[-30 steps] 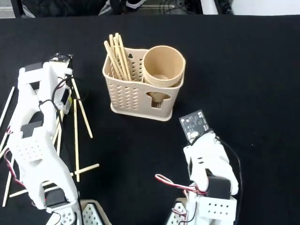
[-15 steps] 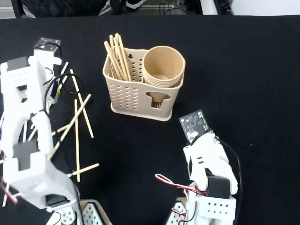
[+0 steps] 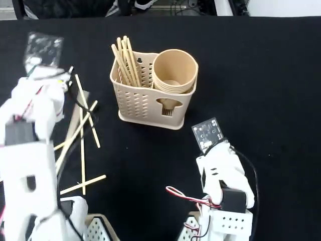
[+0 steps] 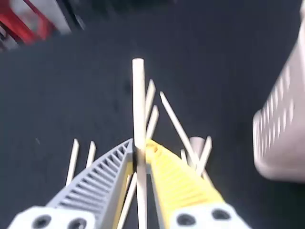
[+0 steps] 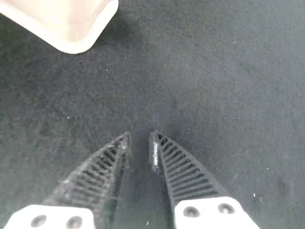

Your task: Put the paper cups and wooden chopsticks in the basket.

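Note:
The beige basket [image 3: 150, 108] stands mid-table with a stack of paper cups [image 3: 174, 70] and several wooden chopsticks [image 3: 124, 57] upright in it. My left gripper [image 4: 139, 145] is shut on one chopstick [image 4: 138, 95], held above the table to the left of the basket [image 4: 281, 133]. Loose chopsticks [image 3: 83, 145] lie scattered on the black cloth under and beside the left arm [image 3: 30, 140]. My right gripper [image 5: 139, 138] hangs slightly open over bare cloth, near a bottom corner of the basket [image 5: 66, 24], with nothing between its fingers.
The right arm [image 3: 220, 170] sits in front of the basket at the table's near edge. More loose chopsticks [image 4: 176, 124] lie below the left gripper. Bare black cloth stretches to the right of the basket.
The left arm has risen off the chopstick pile and swung left, lifting one chopstick with it. The right arm has kept still.

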